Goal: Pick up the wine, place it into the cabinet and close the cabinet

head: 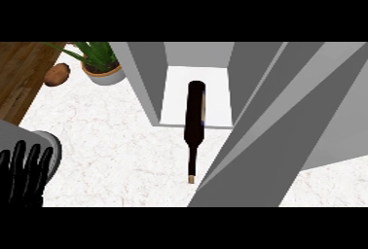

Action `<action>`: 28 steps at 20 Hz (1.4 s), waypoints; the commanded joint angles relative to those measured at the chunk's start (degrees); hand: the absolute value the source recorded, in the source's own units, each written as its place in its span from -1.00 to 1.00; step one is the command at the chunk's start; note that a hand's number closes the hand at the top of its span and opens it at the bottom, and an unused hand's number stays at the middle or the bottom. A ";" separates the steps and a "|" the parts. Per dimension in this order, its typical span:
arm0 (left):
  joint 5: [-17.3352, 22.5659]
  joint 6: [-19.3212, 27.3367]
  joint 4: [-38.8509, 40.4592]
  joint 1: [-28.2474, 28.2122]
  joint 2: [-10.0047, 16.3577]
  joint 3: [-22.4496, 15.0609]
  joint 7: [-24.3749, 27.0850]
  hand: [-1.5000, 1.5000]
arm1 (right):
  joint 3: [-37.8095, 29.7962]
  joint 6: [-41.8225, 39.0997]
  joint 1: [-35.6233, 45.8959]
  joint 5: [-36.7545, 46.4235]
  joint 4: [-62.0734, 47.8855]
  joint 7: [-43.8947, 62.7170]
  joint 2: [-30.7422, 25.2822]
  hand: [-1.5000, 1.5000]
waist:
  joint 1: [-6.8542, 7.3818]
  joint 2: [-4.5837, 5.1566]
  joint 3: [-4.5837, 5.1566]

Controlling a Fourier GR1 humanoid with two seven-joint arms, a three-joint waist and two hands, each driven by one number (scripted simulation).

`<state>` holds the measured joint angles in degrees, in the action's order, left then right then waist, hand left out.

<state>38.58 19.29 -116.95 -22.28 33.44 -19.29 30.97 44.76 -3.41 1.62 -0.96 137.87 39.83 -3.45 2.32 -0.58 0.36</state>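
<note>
Currently dark glass wine bottle (194, 116) lies partly inside grey cabinet (147, 78), neck protruding; flat grey door (266, 155) not yet closed. Left hand (25, 170) rests, fingers straight; right hand unseen.

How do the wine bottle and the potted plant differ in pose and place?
The wine bottle lies on its side; the potted plant stands upright. The wine bottle's base is inside the open cabinet, neck jutting out; the potted plant sits outside, left of it in the view. The wine bottle is dark and slender, the potted plant green-leaved. Neither is being held.
</note>
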 commanded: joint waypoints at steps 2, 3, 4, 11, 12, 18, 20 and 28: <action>2.57 -4.80 -2.44 -5.37 2.82 3.59 1.43 -1.00 | 7.77 11.17 13.05 0.16 -4.20 1.14 3.30 1.00 | 1.06 0.15 -0.02; 5.76 -6.94 -0.61 -3.41 4.12 7.53 0.40 -1.00 | 7.39 13.14 15.85 0.72 -6.04 0.77 3.31 1.00 | 0.73 0.29 0.04; 6.75 -7.58 -0.09 -3.29 4.54 8.93 -0.23 -1.00 | 8.46 16.09 18.26 0.54 -6.56 0.92 3.32 1.00 | 0.02 0.30 -0.05; 9.87 -14.63 0.95 -4.92 7.16 13.32 0.86 -1.00 | 1.06 24.27 35.76 -6.78 -19.87 -0.56 3.26 1.00 | 2.18 0.66 0.01; 9.08 -13.46 -0.21 -5.12 6.63 12.45 0.48 -1.00 | 2.25 27.12 39.39 -7.69 -21.28 1.62 3.30 1.00 | 1.76 0.43 -0.03; 13.54 -18.89 0.00 -6.66 9.35 17.86 -0.74 -1.00 | -5.67 28.42 56.25 -17.71 -39.56 -4.47 3.41 1.00 | 3.43 0.86 -0.13; 14.84 -19.79 3.83 -3.32 9.02 18.72 -1.32 -1.00 | -8.08 28.94 63.20 -21.50 -44.11 -5.15 3.43 1.00 | 2.39 1.08 -0.09; 16.55 -21.90 2.90 -4.22 10.31 22.67 -2.24 -1.00 | -12.66 14.96 70.00 -41.80 -60.16 -7.79 3.45 1.00 | 3.48 1.71 -0.20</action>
<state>54.15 -1.49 -114.36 -26.78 43.29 1.73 29.02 34.20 18.70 69.27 -32.45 82.47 30.69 -0.08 5.37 0.81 0.18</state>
